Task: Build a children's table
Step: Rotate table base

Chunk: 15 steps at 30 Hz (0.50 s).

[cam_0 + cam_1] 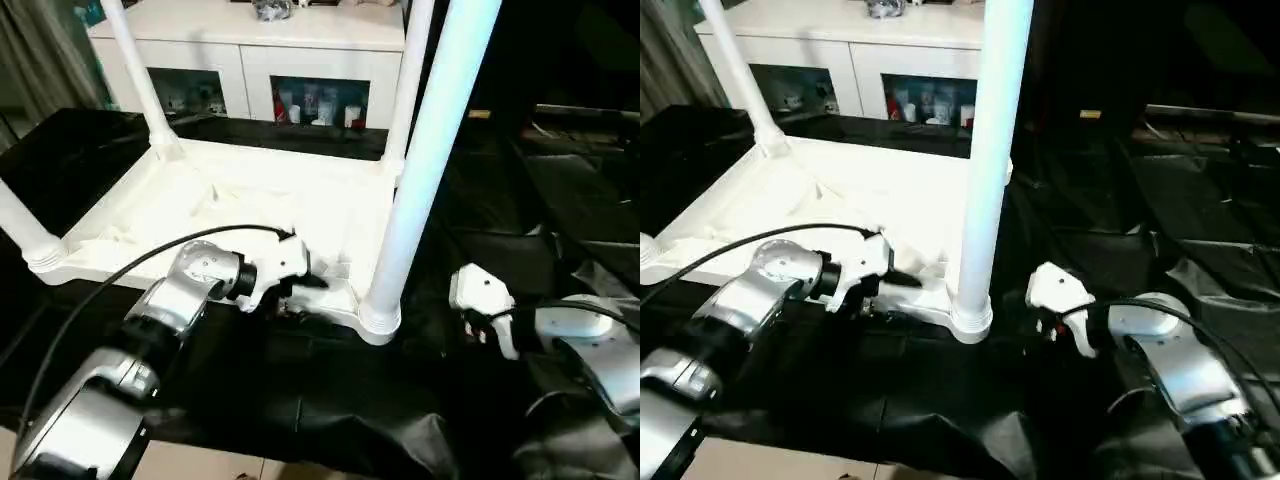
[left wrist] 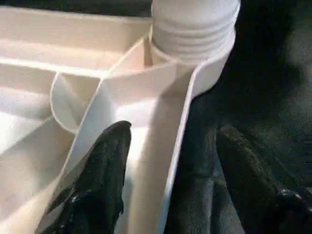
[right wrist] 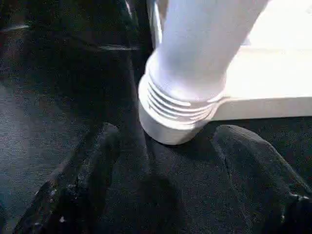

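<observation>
Silver forearms fill the lower corners of the head view, and the left gripper (image 1: 300, 285) reaches to the tabletop's near rim at lower centre, its two black fingers (image 2: 100, 190) spread with one inside the rim wall and one outside on the black cloth (image 1: 300, 400). Right gripper (image 3: 163, 185), at lower right, hangs spread and empty just beside the near corner socket (image 3: 170, 119). The upturned white tabletop (image 1: 250, 200) lies centre-left with its legs (image 1: 425, 150) standing up, before a white cabinet (image 1: 260, 60) at the top.

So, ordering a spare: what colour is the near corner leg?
White; the leg shows best in the left eye view.
</observation>
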{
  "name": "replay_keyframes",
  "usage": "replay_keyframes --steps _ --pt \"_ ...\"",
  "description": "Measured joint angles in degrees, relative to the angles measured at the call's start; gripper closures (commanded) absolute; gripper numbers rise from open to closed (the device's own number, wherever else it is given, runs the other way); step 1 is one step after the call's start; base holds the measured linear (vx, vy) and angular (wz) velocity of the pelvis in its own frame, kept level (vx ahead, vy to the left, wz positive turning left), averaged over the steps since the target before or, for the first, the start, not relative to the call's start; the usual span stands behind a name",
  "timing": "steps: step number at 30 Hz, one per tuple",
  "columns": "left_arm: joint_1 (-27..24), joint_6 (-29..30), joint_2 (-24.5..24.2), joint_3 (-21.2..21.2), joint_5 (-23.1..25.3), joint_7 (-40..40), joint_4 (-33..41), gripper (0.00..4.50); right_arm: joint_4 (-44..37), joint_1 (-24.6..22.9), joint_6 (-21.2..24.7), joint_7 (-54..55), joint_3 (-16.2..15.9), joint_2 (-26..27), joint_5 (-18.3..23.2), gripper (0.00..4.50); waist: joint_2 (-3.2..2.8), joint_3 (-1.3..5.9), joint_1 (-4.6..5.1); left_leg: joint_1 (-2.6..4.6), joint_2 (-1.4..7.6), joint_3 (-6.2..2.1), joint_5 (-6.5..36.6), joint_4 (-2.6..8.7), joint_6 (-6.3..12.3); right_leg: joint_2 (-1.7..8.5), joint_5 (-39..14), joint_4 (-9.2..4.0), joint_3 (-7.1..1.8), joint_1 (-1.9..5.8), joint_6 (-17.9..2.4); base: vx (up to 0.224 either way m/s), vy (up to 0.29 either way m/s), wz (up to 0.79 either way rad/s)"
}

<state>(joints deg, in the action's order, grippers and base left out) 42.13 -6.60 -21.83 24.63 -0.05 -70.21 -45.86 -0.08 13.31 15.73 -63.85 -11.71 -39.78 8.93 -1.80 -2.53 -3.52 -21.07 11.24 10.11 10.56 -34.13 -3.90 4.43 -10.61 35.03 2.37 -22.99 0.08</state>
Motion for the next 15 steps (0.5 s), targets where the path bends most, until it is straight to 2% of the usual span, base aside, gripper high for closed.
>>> replay_keyframes --steps 10,14,15 --pt "4.03 -5.01 2.28 1.11 3.99 2.73 -8.68 2.55 -2.19 -1.34 1.83 -1.56 -0.08 -0.96 0.47 0.99 0.0 0.0 -0.14 -0.01 0.0 -0.01 0.0 0.0 0.0 0.0 0.0 0.0 0.02 0.0 0.0 0.0 0.0 0.0" --pt "4.84 -6.04 2.89 1.23 5.19 2.75 -11.42 2.78 -2.27 -1.42 2.47 -1.55 -0.11 -1.13 0.47 0.99 0.0 0.0 -0.16 0.0 0.0 -0.01 0.0 -0.01 0.0 0.01 0.01 0.01 0.01 0.0 -0.01 0.0 0.0 0.0" --pt "5.01 -6.28 2.98 1.24 5.46 2.64 -11.96 2.98 -2.36 -1.42 2.56 -1.55 -0.11 -1.18 0.47 0.99 0.0 0.0 -0.16 0.0 0.0 -0.01 0.0 -0.01 0.0 0.01 0.01 0.01 0.01 0.0 -0.01 0.0 0.0 0.0"
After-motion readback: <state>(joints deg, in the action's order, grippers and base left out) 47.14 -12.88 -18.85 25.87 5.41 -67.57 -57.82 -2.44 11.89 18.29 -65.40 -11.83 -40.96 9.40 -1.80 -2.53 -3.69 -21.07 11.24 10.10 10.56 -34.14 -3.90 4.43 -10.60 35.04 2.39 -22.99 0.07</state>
